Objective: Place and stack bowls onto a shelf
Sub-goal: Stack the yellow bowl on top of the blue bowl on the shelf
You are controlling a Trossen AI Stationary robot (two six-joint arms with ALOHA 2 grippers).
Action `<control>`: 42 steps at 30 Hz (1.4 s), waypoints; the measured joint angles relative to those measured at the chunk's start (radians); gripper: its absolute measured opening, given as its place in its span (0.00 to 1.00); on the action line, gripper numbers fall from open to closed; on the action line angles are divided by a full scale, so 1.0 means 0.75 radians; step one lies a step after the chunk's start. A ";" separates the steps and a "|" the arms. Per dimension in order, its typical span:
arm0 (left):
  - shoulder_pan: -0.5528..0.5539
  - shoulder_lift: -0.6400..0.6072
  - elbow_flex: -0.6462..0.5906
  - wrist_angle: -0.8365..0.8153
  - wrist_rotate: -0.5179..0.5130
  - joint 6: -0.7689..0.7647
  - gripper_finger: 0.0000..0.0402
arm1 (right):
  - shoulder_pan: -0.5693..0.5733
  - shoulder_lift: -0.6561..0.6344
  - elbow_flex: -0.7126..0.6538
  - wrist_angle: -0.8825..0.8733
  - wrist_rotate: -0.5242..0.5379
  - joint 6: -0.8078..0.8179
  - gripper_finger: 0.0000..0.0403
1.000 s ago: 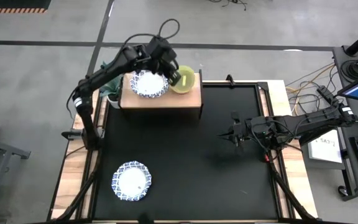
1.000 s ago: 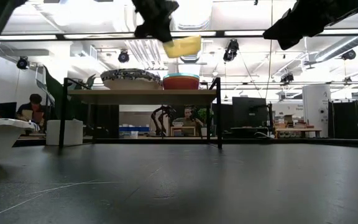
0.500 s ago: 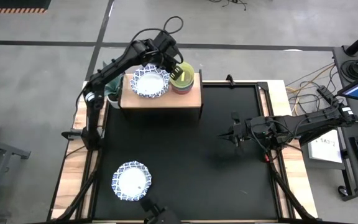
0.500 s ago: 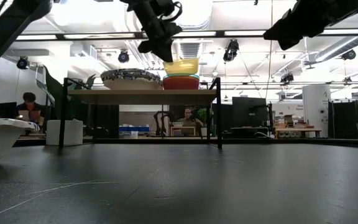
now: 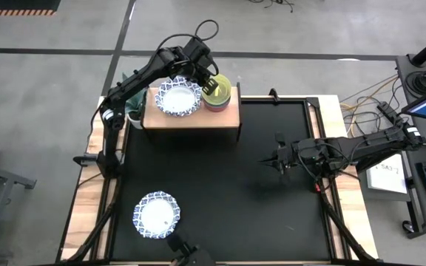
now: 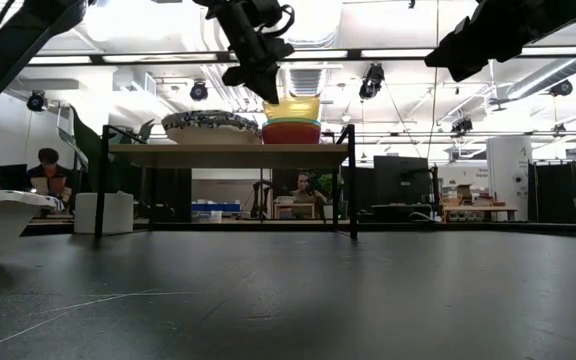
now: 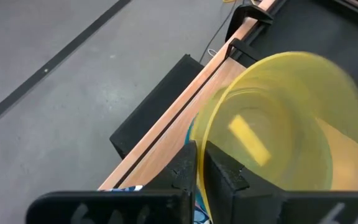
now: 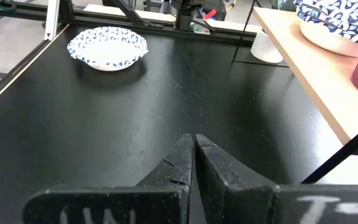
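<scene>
The light-wood shelf (image 5: pixel 191 118) stands at the table's far edge. On it sit stacked blue-patterned bowls (image 5: pixel 179 98) and, to their right, a stack of small bowls (image 6: pixel 291 131) with red showing outermost. My left gripper (image 5: pixel 207 83) is shut on the yellow-green bowl (image 6: pixel 293 106), which sits on top of that small stack. Another patterned bowl (image 5: pixel 156 215) rests on its base on the black mat, near left. My right gripper (image 5: pixel 272 161) hovers shut over the mat's right half, touching nothing. My left gripper holds the yellow-green bowl by its rim (image 7: pixel 202 149), on the side toward the patterned bowls. One finger (image 7: pixel 225 177) is inside the bowl and the other finger (image 7: pixel 184 168) outside. The fingers come from above, slanting down. The bowl sits nested in the small stack, slightly tilted.
A white cup-like object (image 5: pixel 135 117) stands just left of the shelf. The shelf's thin black legs (image 6: pixel 352 195) rise from the mat. The mat's middle (image 5: pixel 220 192) lies bare between the shelf and the near bowl. Cables and a keyboard lie off the table's right edge.
My left gripper has moved down and toward the far edge, still shut on the yellow-green bowl. The bowl was lifted clear and tilted above the shelf's right end; it now sits nearly level on the small stack. In the last half second it has hardly moved.
</scene>
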State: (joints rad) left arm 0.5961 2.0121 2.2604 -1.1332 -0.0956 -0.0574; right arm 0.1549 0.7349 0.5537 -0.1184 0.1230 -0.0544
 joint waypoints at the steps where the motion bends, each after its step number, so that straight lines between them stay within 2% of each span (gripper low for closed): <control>1: 0.000 0.000 0.000 0.000 0.000 0.000 0.02 | 0.000 0.000 0.000 0.000 0.000 0.000 0.02; 12: -0.001 -0.003 0.000 0.004 0.001 0.009 0.24 | 0.000 0.000 0.000 0.001 0.000 0.001 0.02; 17: -0.013 -0.016 0.038 -0.007 0.010 0.079 0.27 | 0.000 0.001 0.000 0.002 0.001 -0.002 0.02; 21: -0.026 -0.021 0.067 -0.031 0.015 0.148 0.22 | 0.000 0.001 0.000 0.002 0.010 -0.003 0.02; 28: -0.023 -0.017 0.004 -0.056 0.002 0.155 0.02 | 0.000 0.001 0.000 0.002 0.011 -0.011 0.02; 42: -0.022 -0.008 -0.038 -0.041 -0.072 0.124 0.00 | 0.000 0.001 -0.001 0.002 0.011 -0.012 0.02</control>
State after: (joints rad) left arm 0.5797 2.0062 2.2319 -1.1639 -0.1498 0.0353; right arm 0.1551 0.7353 0.5533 -0.1169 0.1310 -0.0631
